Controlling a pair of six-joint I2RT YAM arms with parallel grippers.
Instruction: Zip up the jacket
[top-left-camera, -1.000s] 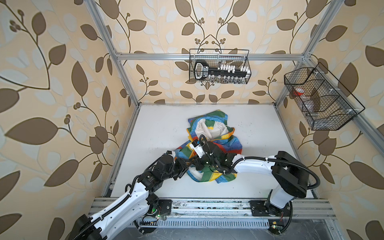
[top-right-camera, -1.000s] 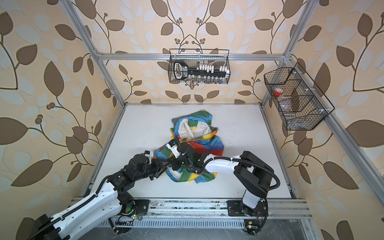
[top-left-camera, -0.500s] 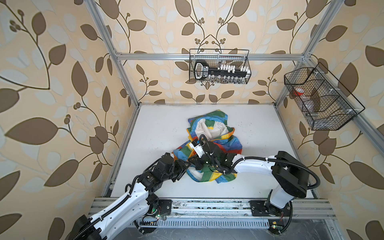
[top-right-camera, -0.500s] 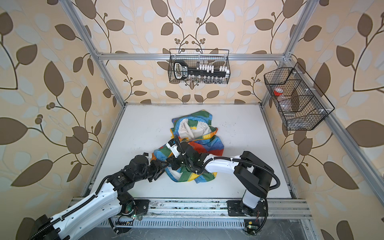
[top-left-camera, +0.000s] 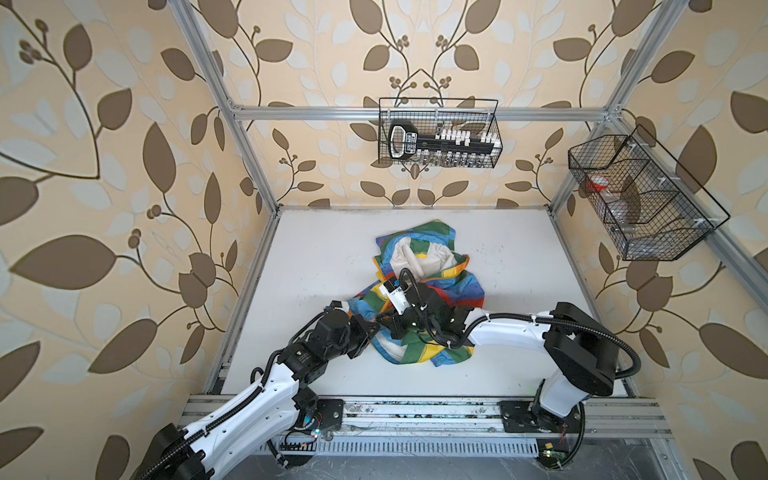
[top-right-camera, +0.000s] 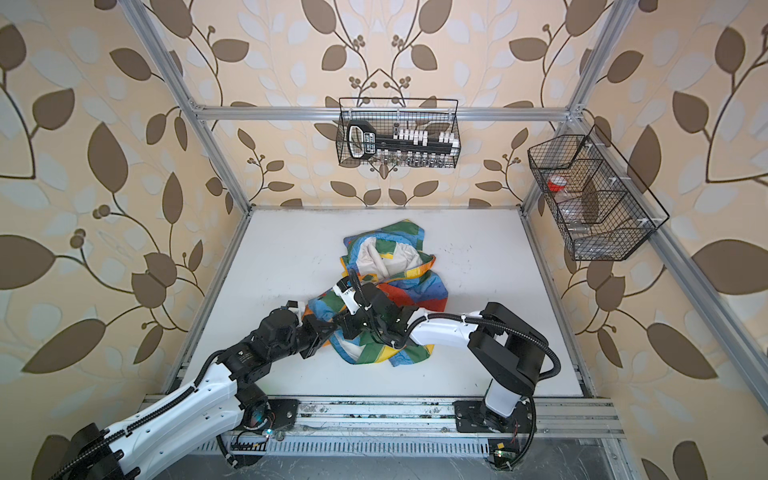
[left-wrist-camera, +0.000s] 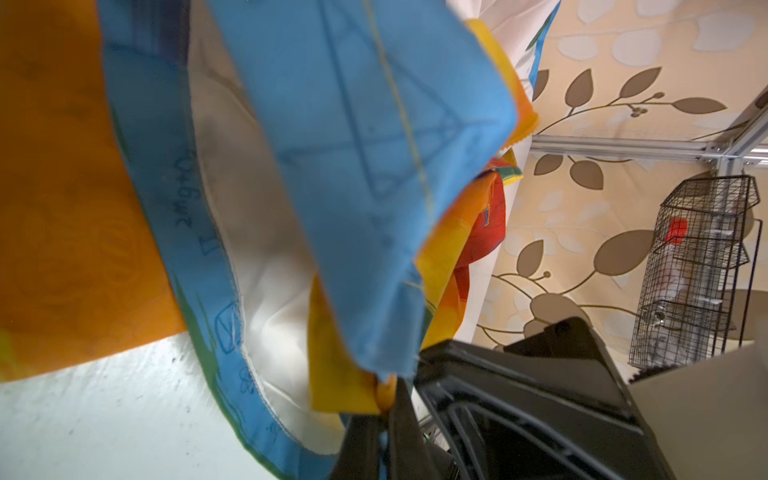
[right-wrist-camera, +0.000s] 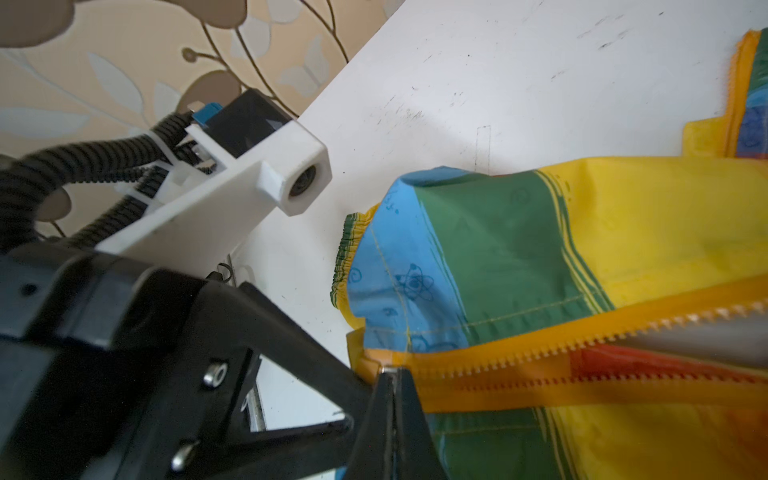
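Left claw (left-wrist-camera: 385, 397) & right claw (right-wrist-camera: 390, 374) each pinched shut on jacket (top-left-camera: 461, 286), prob. zipper trim (right-wrist-camera: 582, 353); grip pts hidden from above.

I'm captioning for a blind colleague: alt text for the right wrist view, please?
The right gripper, shut, pinches one end of the orange zipper, whose teeth gape open beyond it. The blue, green and yellow jacket lies on a white table.

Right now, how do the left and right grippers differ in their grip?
The left gripper pinches a yellow-orange bit under a blue flap; the right gripper pinches the zipper's end, where its open tooth rows meet. The left gripper reaches from beside the jacket, the right gripper across it. Both are shut on the jacket.
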